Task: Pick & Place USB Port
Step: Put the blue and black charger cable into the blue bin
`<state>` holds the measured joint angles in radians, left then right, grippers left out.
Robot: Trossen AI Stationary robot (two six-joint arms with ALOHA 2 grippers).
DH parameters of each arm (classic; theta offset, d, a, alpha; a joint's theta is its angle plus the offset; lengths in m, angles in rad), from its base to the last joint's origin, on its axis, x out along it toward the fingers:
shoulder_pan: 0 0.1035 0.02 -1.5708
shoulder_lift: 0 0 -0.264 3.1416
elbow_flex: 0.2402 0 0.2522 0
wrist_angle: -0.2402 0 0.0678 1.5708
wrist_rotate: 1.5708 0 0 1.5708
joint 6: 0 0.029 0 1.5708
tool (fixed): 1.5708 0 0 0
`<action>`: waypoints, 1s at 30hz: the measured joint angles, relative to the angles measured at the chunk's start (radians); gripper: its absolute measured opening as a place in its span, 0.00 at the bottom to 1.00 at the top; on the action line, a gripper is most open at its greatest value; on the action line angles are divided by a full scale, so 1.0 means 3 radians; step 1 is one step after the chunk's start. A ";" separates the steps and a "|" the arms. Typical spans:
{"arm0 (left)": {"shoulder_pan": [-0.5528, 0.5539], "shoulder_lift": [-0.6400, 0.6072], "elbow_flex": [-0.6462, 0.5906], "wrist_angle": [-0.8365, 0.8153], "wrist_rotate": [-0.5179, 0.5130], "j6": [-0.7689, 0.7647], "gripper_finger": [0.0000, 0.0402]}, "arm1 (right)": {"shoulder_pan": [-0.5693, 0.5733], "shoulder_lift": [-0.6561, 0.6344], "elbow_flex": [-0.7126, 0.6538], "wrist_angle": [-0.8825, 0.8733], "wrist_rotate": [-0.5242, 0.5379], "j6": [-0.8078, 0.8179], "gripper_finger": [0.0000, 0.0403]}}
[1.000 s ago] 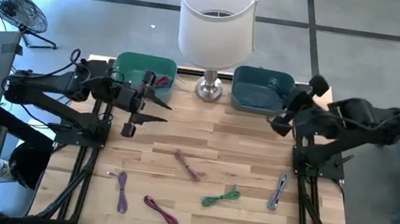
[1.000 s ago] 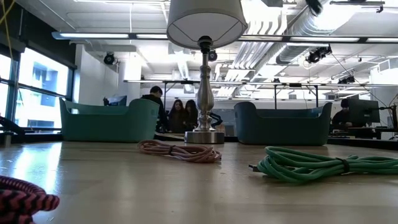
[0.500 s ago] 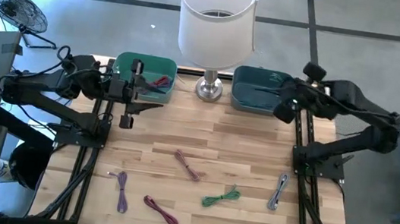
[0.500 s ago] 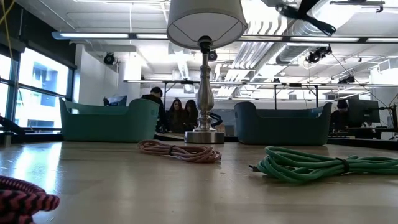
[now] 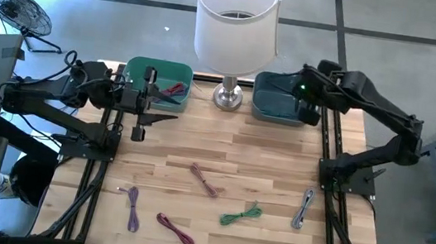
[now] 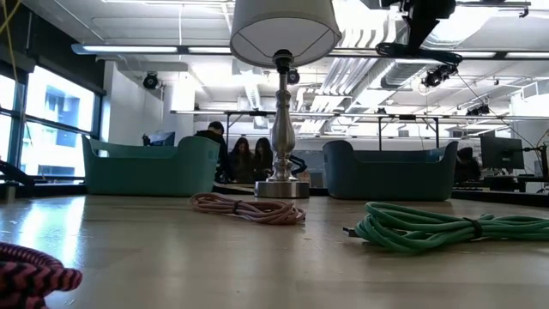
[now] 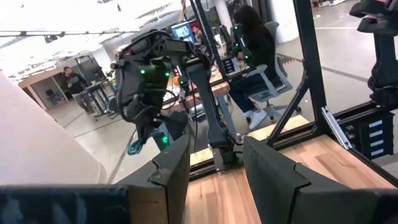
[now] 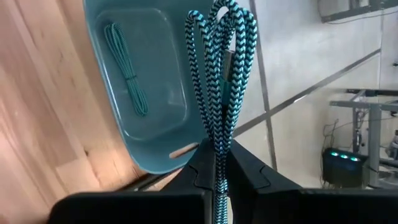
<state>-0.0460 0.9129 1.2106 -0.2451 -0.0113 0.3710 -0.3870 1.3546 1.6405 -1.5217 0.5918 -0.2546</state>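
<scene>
Right now a teal-and-black braided cable [image 8: 219, 81], folded into a bundle of loops, hangs pinched in the right hand [image 8: 216, 163], which is clenched on it above the blue bin [image 5: 282, 98] at the back right of the tabletop [image 5: 280, 159]. It is not yet released; judging by this, the carry is nearly done and only the drop remains for this one. A thin green cable [image 8: 127, 68] already lies inside that bin. The green bin [image 5: 157, 78] at the back left holds what looks like a red cable [image 5: 175, 90], though the view from above is too small to be sure. The left hand [image 5: 141, 112] hovers at that green bin's front edge with its fingers parted and nothing between them.

Much is left: five cables lie on the tabletop in front, namely a pinkish one [image 5: 205, 180], a green one [image 5: 241, 215], a grey one [image 5: 303, 208], a purple one [image 5: 133, 208] and a dark red one [image 5: 176, 229]. A lamp [image 5: 236, 26] stands between the bins.
</scene>
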 joint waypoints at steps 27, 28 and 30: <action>0.0000 0.0001 0.0000 -0.0018 -0.0001 -0.0004 0.36 | -0.0481 0.0303 -0.0001 0.0321 -0.0436 -0.0722 0.02; 0.0000 0.0001 0.0000 -0.0033 -0.0001 -0.0004 0.36 | -0.0480 0.0313 -0.0001 0.0339 -0.0437 -0.0700 0.03; 0.0000 0.0001 0.0000 -0.0071 -0.0001 -0.0004 0.36 | -0.0480 0.0316 -0.0001 0.0378 -0.0466 -0.0657 0.06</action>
<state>-0.0460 0.9131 1.2106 -0.2664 -0.0115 0.3697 -0.5308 1.4494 1.6402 -1.4083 0.4518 -0.4516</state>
